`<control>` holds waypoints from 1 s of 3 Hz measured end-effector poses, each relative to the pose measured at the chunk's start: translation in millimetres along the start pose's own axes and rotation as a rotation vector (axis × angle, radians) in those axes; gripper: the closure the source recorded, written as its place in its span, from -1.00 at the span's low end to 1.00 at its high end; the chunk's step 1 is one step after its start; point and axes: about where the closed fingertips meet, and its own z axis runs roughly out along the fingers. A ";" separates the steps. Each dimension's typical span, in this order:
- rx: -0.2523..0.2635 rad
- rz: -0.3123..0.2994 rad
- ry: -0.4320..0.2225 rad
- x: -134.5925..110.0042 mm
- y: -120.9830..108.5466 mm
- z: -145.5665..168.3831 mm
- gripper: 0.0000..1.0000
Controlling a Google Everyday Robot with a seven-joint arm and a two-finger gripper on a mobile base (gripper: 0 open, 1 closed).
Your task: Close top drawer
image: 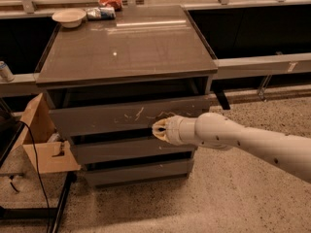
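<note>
The top drawer (97,118) is the uppermost of three grey drawer fronts in a grey cabinet. Its flat front has pale whitish scratches near the middle. It stands pulled out a little, with a dark gap showing above it under the cabinet top. My gripper (159,129) is at the end of a white arm coming from the right. Its tip rests against the lower right part of the scratched front, just under the scratches.
Two plain drawer fronts (126,149) sit below the top drawer. On the cabinet top (121,47) at the back are a white bowl (68,17) and snack packets (104,8). A cardboard box (41,140) stands left of the cabinet. A can (6,71) sits on the left ledge. The floor is speckled.
</note>
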 end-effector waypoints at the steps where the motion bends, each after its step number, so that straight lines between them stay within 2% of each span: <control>1: 0.038 -0.007 0.009 2.2 -8.4 9.8 1.00; 3: 0.071 -0.018 -0.001 0.1 -22.7 35.6 1.00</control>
